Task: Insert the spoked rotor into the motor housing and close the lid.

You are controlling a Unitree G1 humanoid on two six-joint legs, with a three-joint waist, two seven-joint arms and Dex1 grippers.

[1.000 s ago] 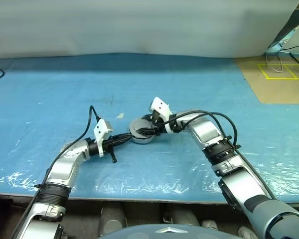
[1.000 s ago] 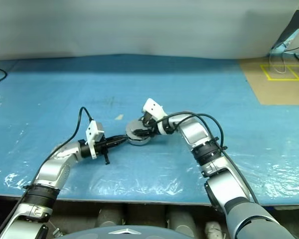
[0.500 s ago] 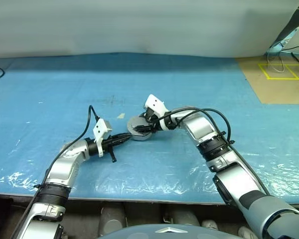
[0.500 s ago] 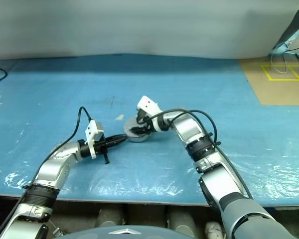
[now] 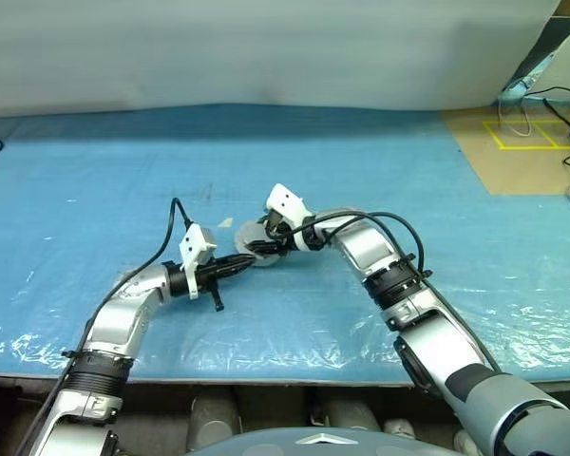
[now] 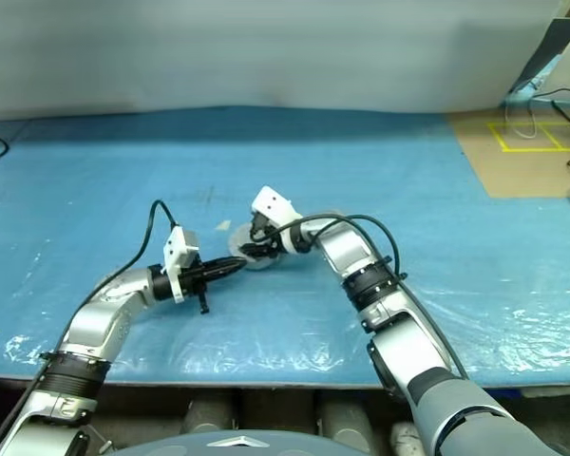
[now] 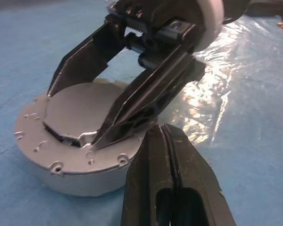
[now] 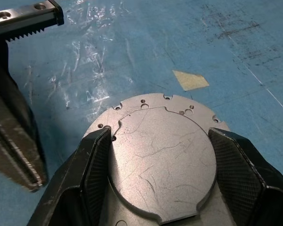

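The motor housing (image 5: pixel 248 238) is a round silver casing lying on the blue table cover. Its lid (image 8: pixel 160 141) lies flat and closed on top, smooth face up. My right gripper (image 5: pixel 262 248) is closed on the lid; its two black fingers (image 8: pixel 92 174) grip it, one on each side. My left gripper (image 7: pixel 166 129) is shut with nothing in it, its tip close to the housing's side wall (image 7: pixel 70 174). The spoked rotor is hidden.
The housing sits on a blue plastic-covered table (image 5: pixel 408 171) with a wrinkled film. A small pale scrap (image 8: pixel 190 79) lies just beyond the housing. Brown floor with yellow tape marks and cables (image 5: pixel 532 133) lies at the far right.
My right forearm and wrist have swung a little to the left over the housing. The left gripper stays shut beside it.
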